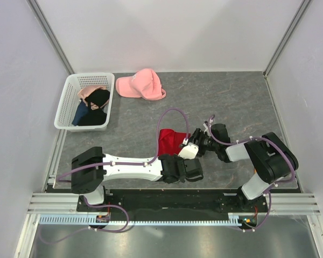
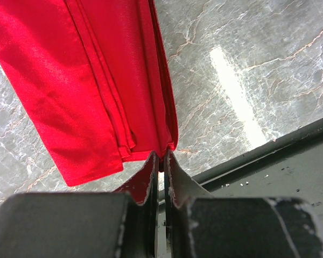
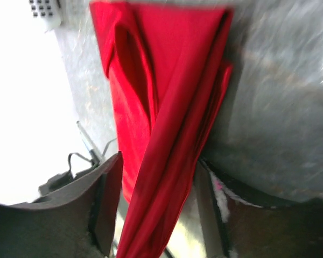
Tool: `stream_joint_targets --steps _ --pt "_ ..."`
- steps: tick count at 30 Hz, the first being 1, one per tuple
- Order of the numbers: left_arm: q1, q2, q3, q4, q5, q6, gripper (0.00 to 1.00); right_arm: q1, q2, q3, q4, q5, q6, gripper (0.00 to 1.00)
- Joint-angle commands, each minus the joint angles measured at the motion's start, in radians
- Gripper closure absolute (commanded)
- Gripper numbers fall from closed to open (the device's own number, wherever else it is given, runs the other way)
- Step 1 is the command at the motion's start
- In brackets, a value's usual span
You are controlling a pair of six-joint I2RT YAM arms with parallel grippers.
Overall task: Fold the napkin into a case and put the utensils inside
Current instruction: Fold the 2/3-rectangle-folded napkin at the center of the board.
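I see left pincer [image 2: 160, 157] clamped tight on napkin [image 2: 86, 80] corner, 6 o'clock in wrist view; right pincer [image 3: 157, 177] spread wide, cloth running between, unpinched; tabletop [image 2: 258, 48] beneath.

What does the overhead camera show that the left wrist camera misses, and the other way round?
Only the overhead view: the white basket holding dark clothes, the pink cap, the left arm and the right arm. Only the left wrist view: the left tool pinched shut on a corner of the red napkin, and the cloth's stacked folded layers. Both: the napkin on the grey marbled table.
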Motion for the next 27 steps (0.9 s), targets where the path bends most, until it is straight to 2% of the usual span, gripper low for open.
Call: stream_joint_targets --steps 1,5,7,10,11,13,14,15,18,20,22,23,24,27 --pt "0.003 -0.042 -0.003 0.004 -0.013 -0.033 0.97 -0.029 0.028 0.034 -0.073 0.109 -0.098 0.40" --pt "0.003 -0.047 -0.011 0.018 -0.002 -0.026 0.97 -0.056 0.031 0.058 -0.103 0.116 -0.136 0.44" --pt "0.003 -0.047 -0.011 0.022 0.009 -0.021 0.97 -0.060 0.038 0.068 -0.108 0.115 -0.150 0.50" --pt "0.003 -0.048 -0.017 0.041 0.027 -0.015 0.97 -0.060 0.048 0.077 -0.094 0.104 -0.156 0.67" --pt "0.003 -0.050 -0.018 0.048 0.035 -0.009 0.96 -0.059 0.050 0.078 -0.093 0.101 -0.156 0.76" --pt "0.003 -0.059 -0.015 0.067 0.067 0.008 0.83 -0.059 0.058 0.080 -0.082 0.092 -0.156 0.85" --pt "0.003 -0.068 -0.015 0.082 0.078 0.020 0.73 -0.059 0.061 0.086 -0.085 0.087 -0.159 0.94" --pt "0.004 -0.106 -0.020 0.117 0.087 0.048 0.61 -0.060 0.067 0.089 -0.090 0.084 -0.164 0.98" --pt "0.067 -0.191 -0.034 0.166 0.147 0.083 0.55 -0.060 0.082 0.118 -0.126 0.066 -0.185 1.00" --pt "0.160 -0.246 -0.070 0.218 0.216 0.091 0.55 -0.060 0.090 0.137 -0.149 0.044 -0.213 1.00" --pt "0.240 -0.294 -0.132 0.322 0.303 0.079 0.60 -0.060 0.085 0.149 -0.204 0.073 -0.247 1.00" --pt "0.330 -0.292 -0.144 0.350 0.340 0.068 0.64 -0.059 0.085 0.169 -0.232 0.078 -0.260 1.00" --pt "0.372 -0.282 -0.150 0.369 0.370 0.057 0.72 -0.060 0.087 0.178 -0.252 0.078 -0.271 1.00" --pt "0.478 -0.196 -0.126 0.397 0.386 0.057 0.82 -0.059 0.070 0.190 -0.290 0.089 -0.297 1.00"
